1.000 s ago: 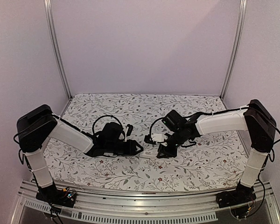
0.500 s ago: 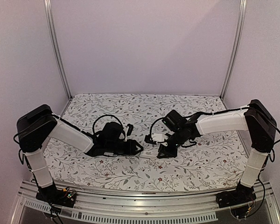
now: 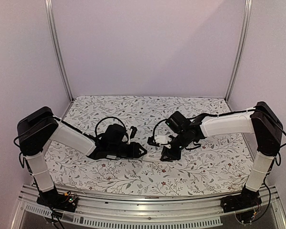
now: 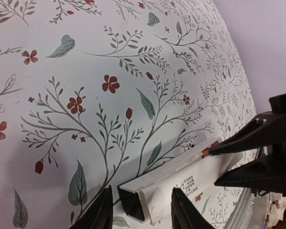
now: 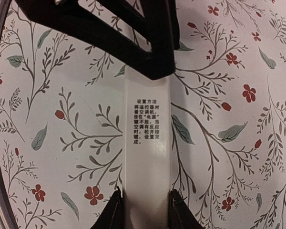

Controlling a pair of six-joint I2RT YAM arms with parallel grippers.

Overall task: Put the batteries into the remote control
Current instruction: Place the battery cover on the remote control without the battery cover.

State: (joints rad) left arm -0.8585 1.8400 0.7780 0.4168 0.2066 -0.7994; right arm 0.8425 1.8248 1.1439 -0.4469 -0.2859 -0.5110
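The white remote control [image 3: 152, 156] lies flat on the floral cloth between my two grippers, printed label facing up [image 5: 147, 119]. My right gripper [image 5: 144, 194] is shut on one end of it, a finger pressed against each long side. My left gripper [image 4: 142, 196] stands astride the other end, the one with the dark face [image 4: 129, 206], with a sliver of gap at one finger. A small red-orange piece [image 4: 206, 153] shows at the remote's far edge by a right fingertip; I cannot tell whether it is a battery. No other batteries show.
The table is covered by a floral cloth [image 3: 133, 109]. Pale walls close it in at the back and both sides, with metal posts [image 3: 57, 47] at the corners. A metal rail [image 3: 143, 214] runs along the near edge by the arm bases.
The right wrist has stayed in about the same place. The left arm and the remote stay in about the same place.
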